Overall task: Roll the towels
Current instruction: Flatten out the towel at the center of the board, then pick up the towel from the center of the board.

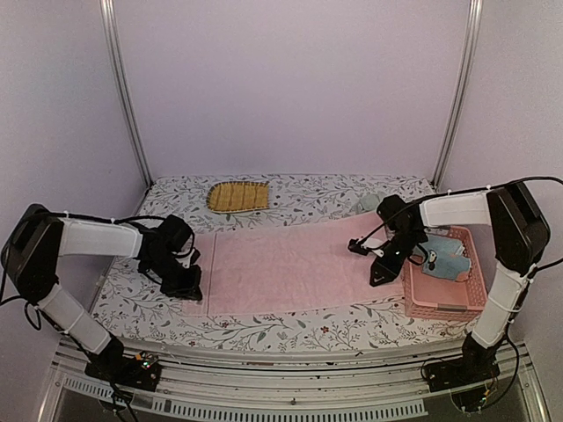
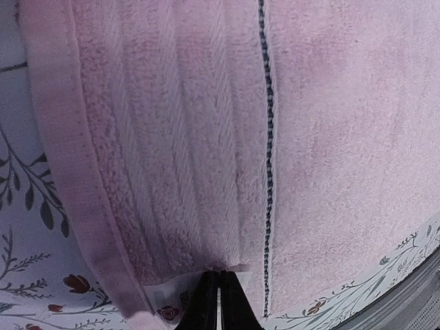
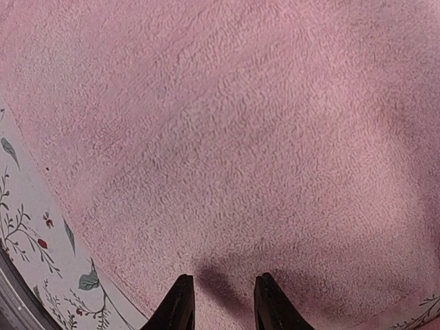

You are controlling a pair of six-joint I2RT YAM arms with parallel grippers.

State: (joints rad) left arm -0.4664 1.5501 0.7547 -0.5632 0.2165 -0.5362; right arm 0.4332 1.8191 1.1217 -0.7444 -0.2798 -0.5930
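The left arm [image 1: 97, 237] and right arm [image 1: 457, 209] match: white tubular links between bulky black joint housings, with thin black cables [image 1: 528, 180] alongside. The left end effector [image 2: 218, 276] and right end effector [image 3: 223, 278] have slim, tapered black fingers.

Table [image 1: 290, 332]: flowered cloth cover.
Pink towel [image 1: 281, 264]: flat, spanning left gripper [image 1: 189, 288] to right gripper [image 1: 378, 278].
Mat [image 1: 237, 195]: beyond left gripper.
Basket [image 1: 444, 301]: beside right gripper.

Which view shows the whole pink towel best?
Top external: the pink towel lies flat, nearly its whole outline visible. Left wrist shows only its banded hem; right wrist only plain pile by one edge.
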